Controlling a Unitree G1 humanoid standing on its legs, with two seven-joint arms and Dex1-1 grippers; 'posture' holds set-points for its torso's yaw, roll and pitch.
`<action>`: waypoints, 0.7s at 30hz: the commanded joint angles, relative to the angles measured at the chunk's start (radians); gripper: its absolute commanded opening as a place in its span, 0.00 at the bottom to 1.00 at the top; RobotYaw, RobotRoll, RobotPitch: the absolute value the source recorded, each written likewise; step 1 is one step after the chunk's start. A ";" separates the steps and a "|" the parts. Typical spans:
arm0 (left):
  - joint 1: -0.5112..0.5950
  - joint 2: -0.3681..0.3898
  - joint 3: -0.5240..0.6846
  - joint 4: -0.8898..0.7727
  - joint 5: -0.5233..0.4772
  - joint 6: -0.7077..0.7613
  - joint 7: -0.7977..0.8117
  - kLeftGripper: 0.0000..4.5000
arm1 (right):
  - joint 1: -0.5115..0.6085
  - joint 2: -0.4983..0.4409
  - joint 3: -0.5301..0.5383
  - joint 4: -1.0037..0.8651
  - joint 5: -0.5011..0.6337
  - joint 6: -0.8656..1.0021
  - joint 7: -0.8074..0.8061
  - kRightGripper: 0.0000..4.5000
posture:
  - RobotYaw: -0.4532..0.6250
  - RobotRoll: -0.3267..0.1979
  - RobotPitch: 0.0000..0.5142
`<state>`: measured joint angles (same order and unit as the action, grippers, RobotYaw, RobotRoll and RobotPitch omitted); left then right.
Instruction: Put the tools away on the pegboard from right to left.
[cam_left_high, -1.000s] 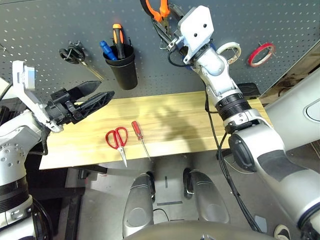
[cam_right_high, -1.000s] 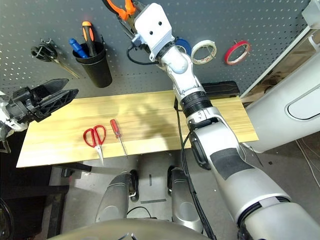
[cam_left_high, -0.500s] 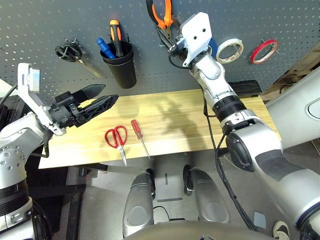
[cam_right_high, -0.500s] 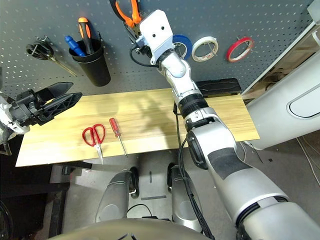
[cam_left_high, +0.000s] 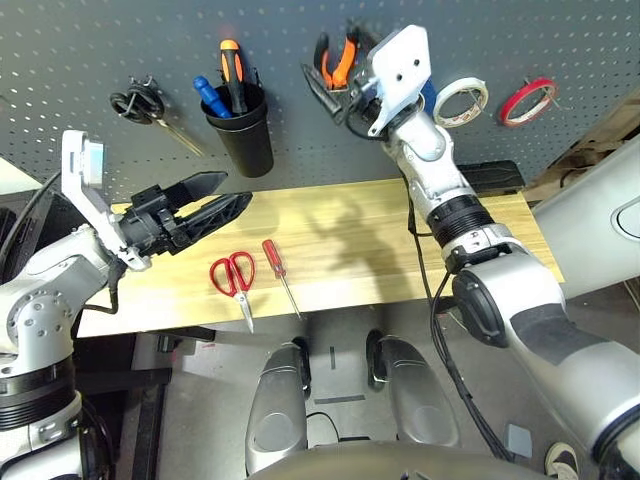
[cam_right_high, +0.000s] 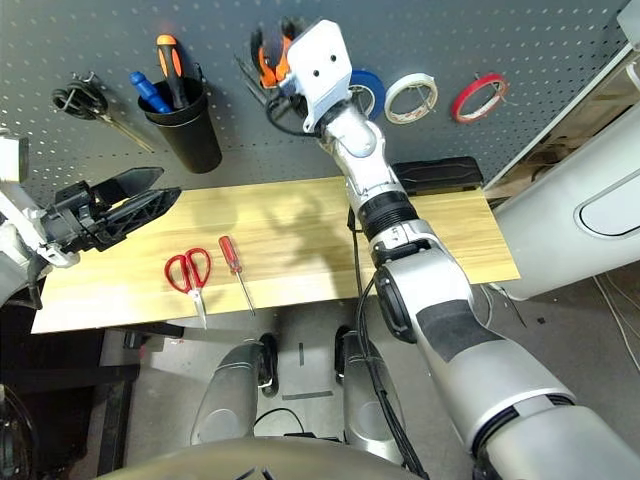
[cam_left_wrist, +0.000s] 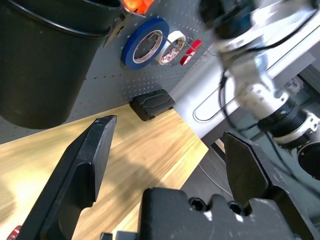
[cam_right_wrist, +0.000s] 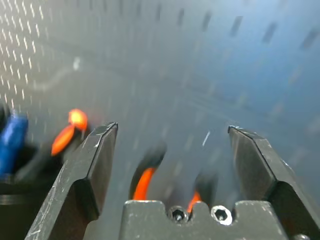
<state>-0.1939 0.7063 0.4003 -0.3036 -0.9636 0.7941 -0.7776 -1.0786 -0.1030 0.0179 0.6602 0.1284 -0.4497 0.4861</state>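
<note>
Lettering, too small to read, inside the blue tape roll (cam_left_wrist: 131, 50).

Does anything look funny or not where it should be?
Yes: the red scissors and the screwdriver lie on the table, while other tools are up on the pegboard. Nothing looks broken or spilled.

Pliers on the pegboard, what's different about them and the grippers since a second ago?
The orange-and-black pliers dropped lower against the pegboard, and the right gripper let go, its fingers now wide. The left gripper shifted slightly rightward, still open. The screwdriver and red scissors stayed put.
</note>
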 joint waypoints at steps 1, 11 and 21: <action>0.012 -0.017 -0.038 -0.007 0.032 -0.024 0.006 1.00 | 0.048 -0.071 -0.031 -0.247 0.117 0.182 0.087 1.00 | 0.42 0.62 0.26; 0.038 -0.079 -0.240 0.053 0.259 -0.058 0.118 1.00 | 0.348 -0.337 -0.009 -0.696 0.430 0.722 0.401 1.00 | 0.37 0.62 0.15; 0.011 -0.241 -0.386 0.244 0.506 -0.128 0.286 1.00 | 0.572 -0.420 0.119 -0.717 0.300 0.670 0.566 1.00 | 0.35 0.62 0.16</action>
<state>-0.1775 0.4771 0.0396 -0.0923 -0.5037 0.6805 -0.5218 -0.5231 -0.5131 0.1133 -0.0711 0.4637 0.2581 1.0270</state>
